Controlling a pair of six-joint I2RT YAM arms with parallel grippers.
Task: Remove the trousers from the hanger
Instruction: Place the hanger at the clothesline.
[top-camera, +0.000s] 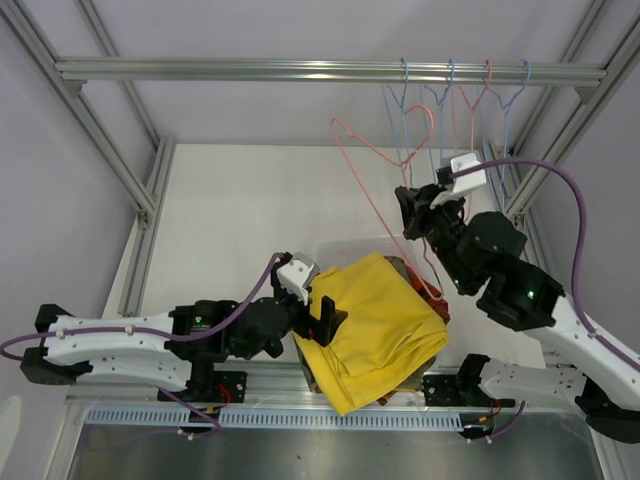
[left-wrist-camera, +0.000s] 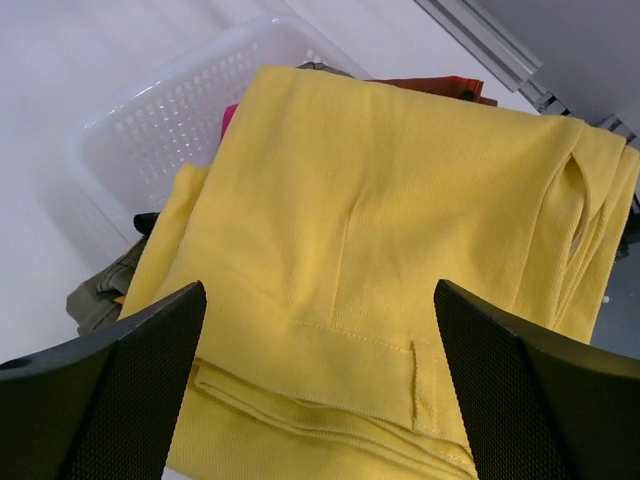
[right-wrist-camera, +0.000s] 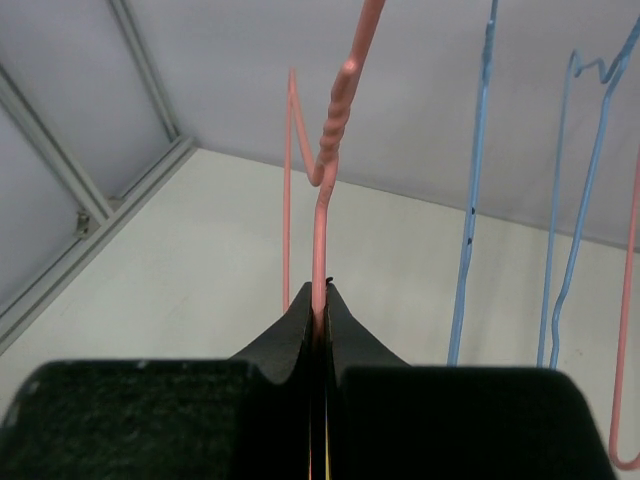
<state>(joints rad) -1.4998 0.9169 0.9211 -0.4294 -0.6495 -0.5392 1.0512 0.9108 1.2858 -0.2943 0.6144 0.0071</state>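
On the white table (top-camera: 240, 200), the basket (left-wrist-camera: 150, 130) holds yellow trousers (left-wrist-camera: 400, 250) atop others.

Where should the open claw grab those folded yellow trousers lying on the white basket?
Probably the stitched waistband edge of the folded yellow cloth trousers, approached from the left claw's side: that layered edge faces it, hanging past the white plastic basket, free to pinch.
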